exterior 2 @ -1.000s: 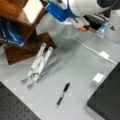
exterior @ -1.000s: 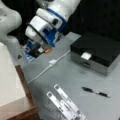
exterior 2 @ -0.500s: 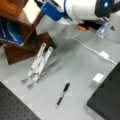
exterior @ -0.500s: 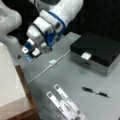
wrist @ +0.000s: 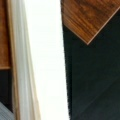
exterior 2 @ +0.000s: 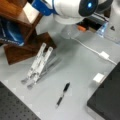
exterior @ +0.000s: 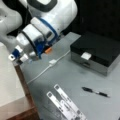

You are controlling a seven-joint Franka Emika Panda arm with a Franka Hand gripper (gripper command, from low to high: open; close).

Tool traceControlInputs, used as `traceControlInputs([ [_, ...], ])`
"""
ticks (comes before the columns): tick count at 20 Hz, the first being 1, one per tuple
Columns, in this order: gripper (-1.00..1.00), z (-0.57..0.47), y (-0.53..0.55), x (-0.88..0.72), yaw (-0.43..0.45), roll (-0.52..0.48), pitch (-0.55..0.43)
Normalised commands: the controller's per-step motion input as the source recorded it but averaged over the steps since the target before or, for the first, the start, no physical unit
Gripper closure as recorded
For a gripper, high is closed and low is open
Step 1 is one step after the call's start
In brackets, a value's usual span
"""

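My gripper (exterior: 15, 55) is at the end of the white arm with its blue wrist band (exterior 2: 43, 6). It hangs at the edge of a wooden shelf unit (exterior: 23, 82) at a front view's left, over the unit's pale top. In a front view the shelf unit (exterior 2: 15, 15) sits at the top left, and the arm reaches over it. The wrist view shows only a broad white strip (wrist: 45, 60), wood grain (wrist: 86, 17) and dark space; no fingers appear there. Nothing shows between the fingers in any view.
Two clear strips of a folding stand (exterior: 66, 105) (exterior 2: 37, 63) lie on the grey table. A black pen (exterior: 96, 92) (exterior 2: 63, 93), a black box (exterior: 100, 50) (exterior 2: 107, 100), a white cable with adapter (exterior: 53, 61) (exterior 2: 103, 55), an orange item (exterior 2: 81, 28) and a blue book (exterior 2: 10, 33) are nearby.
The arm has swung toward the wooden shelf unit, carrying the gripper further left and lower in a front view. The things on the table have not moved.
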Motion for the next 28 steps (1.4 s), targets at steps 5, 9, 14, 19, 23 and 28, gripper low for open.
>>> traceControlInputs([
  [5, -1.0, 0.05, -0.11, 0.07, -0.079, -0.054, 0.116],
  [9, -1.0, 0.04, -0.04, 0.04, -0.078, -0.027, 0.129],
  [14, -1.0, 0.05, 0.03, 0.01, -0.077, -0.01, 0.126],
  [19, -1.0, 0.03, 0.09, -0.06, -0.095, 0.003, 0.152],
  [23, -1.0, 0.05, 0.1, -0.11, -0.148, 0.003, 0.214],
  [28, -1.0, 0.04, 0.06, -0.06, -0.173, 0.052, 0.183],
])
